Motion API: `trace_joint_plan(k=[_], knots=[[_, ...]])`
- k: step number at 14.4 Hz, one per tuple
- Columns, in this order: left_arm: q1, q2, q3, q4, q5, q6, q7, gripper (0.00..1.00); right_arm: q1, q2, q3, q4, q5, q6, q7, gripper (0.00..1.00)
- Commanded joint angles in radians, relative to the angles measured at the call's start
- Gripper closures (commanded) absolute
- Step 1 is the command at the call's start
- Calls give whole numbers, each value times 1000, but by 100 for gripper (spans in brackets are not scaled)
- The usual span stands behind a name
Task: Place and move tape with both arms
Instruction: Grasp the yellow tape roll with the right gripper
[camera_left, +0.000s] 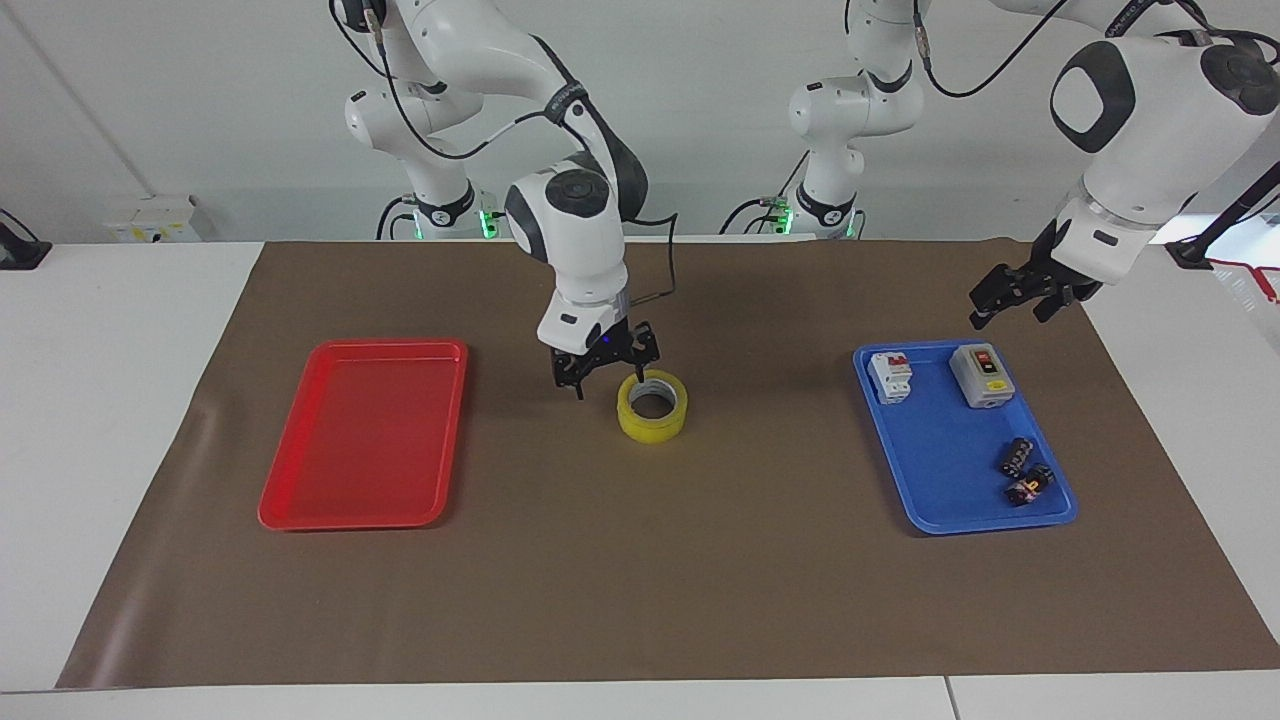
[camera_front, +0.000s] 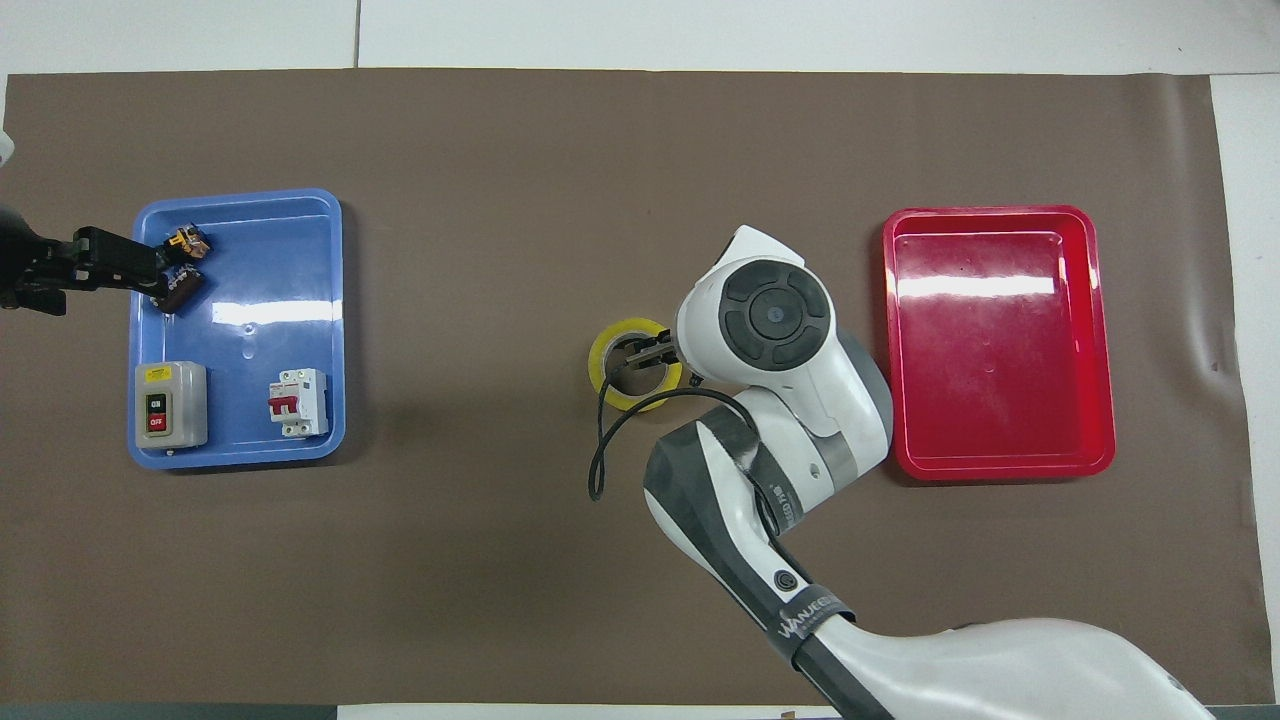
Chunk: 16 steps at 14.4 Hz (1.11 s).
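we saw right gripper (camera_left: 606, 370) spread above the tape (camera_left: 652, 406) | overhead view hid its tips | left gripper (camera_left: 1022, 297) up, grip unclear

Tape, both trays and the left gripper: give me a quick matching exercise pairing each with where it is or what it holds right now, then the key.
Things:
1. tape
2. red tray
3. blue tray
4. left gripper

Places or states:
A. up in the air at the left arm's end of the table
B. holds two switch boxes and small dark parts
C. on the brown mat between the trays, right gripper above it
D. nothing in it, at the right arm's end

Pairs: 1-C, 2-D, 3-B, 4-A
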Motion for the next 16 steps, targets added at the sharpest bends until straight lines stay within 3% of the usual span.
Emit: trace_joint_plan(k=[1,7,8,9,11,16], knots=[[7,-63,-1,-46,-33,-37,12,0,19,54,-4,0,12,55,15,0],[-10,-67,-13,-44,-33,-32,1,0,30,69,-4,-112,10,185,-33,2],[-10,-64,-22,-36,-33,-34,-9,0,30,71,-4,-107,10,190,-36,23],[-10,-61,-30,-24,-33,-41,-17,0,28,72,-4,-105,9,193,-45,53],[-8,-59,-28,-8,-33,-49,-20,0,30,72,-4,-105,10,193,-51,100],[-7,-62,-28,2,-33,-55,-54,0,30,72,-4,-89,12,153,-17,100]])
